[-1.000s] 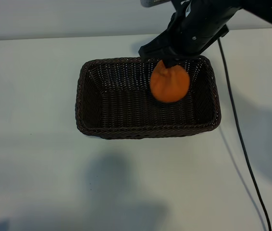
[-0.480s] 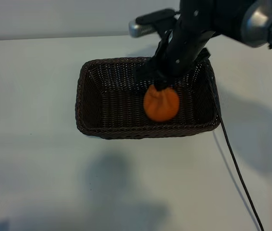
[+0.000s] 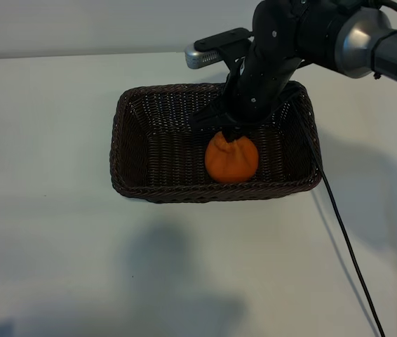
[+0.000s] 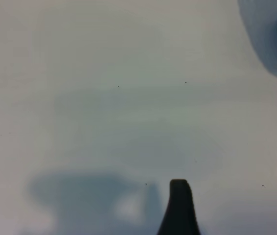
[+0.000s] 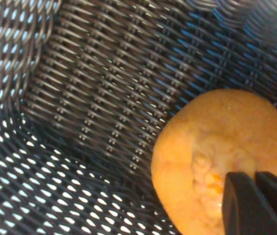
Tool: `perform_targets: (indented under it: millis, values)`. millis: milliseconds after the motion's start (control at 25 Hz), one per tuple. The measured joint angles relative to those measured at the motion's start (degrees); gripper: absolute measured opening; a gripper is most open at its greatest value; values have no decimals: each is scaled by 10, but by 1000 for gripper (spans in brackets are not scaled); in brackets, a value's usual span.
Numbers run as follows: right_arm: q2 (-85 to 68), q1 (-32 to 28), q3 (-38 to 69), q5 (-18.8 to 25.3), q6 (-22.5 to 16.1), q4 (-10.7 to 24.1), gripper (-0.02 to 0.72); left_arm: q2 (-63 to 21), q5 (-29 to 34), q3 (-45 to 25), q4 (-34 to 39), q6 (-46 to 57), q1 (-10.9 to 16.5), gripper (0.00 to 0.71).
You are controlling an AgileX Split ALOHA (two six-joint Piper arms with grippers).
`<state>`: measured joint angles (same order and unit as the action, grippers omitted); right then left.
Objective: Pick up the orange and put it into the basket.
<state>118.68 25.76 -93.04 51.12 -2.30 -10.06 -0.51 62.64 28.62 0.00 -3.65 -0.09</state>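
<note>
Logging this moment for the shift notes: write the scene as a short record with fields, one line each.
Right hand: shut on the orange's knob, inside the basket
Orange: low in the basket, near its front wall; contact with the floor unclear
Basket: on the table, nothing else in it
Left hand: open, over bare table
Cable: trails across the table right of the basket

Right arm reaches in from the upper right, wrist bent steeply downward, right gripper (image 3: 235,135) pinched nearly closed, its two dark fingers (image 5: 241,205) pressed together. Left gripper, one finger (image 4: 179,208) showing, hangs parked, jaws apart.
</note>
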Motion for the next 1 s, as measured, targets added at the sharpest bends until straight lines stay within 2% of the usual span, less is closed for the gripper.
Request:
perform_targets:
  millis: [240,360,440,520,640,720,800,1000]
  values:
    - [1,0,0,0,0,-1,53,0,0,0,0,-1,0,570]
    - [1,0,-1,0,-1,-2,99,0,0,0,0,-1,0,570]
    - [1,0,-1,1,-1,-2,185,0,0,0,0,0,0,570]
    - [0,0,-1,2,-1,-2,316,0,0,0,0,0,0,570]
    - [-8,0,-1,9,-1,-2,559,0,0,0,0,0,0,570]
    - [-20,0,-1,12,-1,-2,669,0,0,0,0,0,0,570]
    - [-35,0,-1,12,-1,-2,701,0,0,0,0,0,0,570]
    - [-77,-2,-1,12,-15,19,700,0,0,0,0,0,0,570]
